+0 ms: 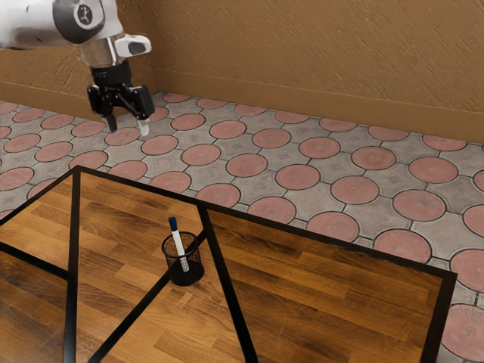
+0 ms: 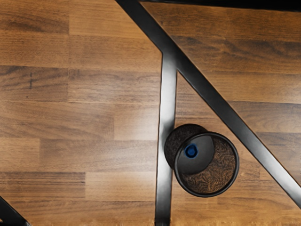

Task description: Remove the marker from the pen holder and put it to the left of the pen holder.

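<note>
The marker [image 1: 179, 248], white with a blue cap, stands cap up inside the pen holder [image 1: 197, 274], its top poking above the rim and leaning toward the exterior view's left. The holder, a round black mesh cup, sits upright on the wooden table [image 1: 113, 227], partly over a black strip [image 1: 144, 302].

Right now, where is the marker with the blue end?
In the exterior view, the marker stands leaning inside the black mesh pen holder, blue end up, on the wooden table, beside a black strip.
</note>
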Robot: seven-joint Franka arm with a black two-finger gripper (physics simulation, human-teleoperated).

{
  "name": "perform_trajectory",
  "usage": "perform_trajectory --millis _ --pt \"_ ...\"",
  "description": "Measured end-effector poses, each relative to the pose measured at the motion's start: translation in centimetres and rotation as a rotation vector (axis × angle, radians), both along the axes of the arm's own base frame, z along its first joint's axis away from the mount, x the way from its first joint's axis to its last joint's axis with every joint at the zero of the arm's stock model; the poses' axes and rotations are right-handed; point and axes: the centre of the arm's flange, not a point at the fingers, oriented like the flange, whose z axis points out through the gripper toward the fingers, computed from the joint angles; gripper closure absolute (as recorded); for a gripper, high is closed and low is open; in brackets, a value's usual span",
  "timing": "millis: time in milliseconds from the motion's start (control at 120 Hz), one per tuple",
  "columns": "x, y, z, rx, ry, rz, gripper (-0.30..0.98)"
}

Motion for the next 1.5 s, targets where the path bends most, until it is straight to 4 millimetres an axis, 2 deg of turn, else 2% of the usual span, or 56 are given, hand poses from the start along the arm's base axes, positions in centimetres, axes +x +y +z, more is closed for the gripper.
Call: perform_trajectory --millis 58,100,167,242,308,392,458,542,733,808,1133,1300,1392,1500 --pt "-0.1 -0.2 -1.2 -0.001 0.007 -0.004 0.02" --pt "0.8 -0.1 -2.6 0.002 0.016 -0.006 0.02" --pt "3.1 -0.3 -6.3 0.007 0.052 -0.011 0.02" --pt "5.3 -0.8 -11.4 0.006 0.109 -0.016 0.02" --pt "6.2 -0.9 -15.3 0.002 0.158 -0.012 0.02" --pt "6.9 -0.9 -19.0 -0.009 0.200 -0.003 0.02" --pt "7.2 -0.9 -21.4 -0.021 0.223 0.005 0.02" --pt "7.4 -1.0 -23.3 -0.040 0.234 0.016 0.03" --pt "6.9 -0.9 -25.0 -0.085 0.261 0.046 0.08" --pt "6.9 -1.7 -25.2 -0.094 0.272 0.041 0.12" --pt "5.9 -3.0 -24.3 -0.128 0.337 0.037 0.22" --pt "5.2 -4.7 -24.2 -0.152 0.390 0.018 0.27" --pt "4.9 -5.8 -24.2 -0.164 0.414 0.004 0.34" --pt "4.7 -6.1 -24.3 -0.170 0.434 0.001 0.45"
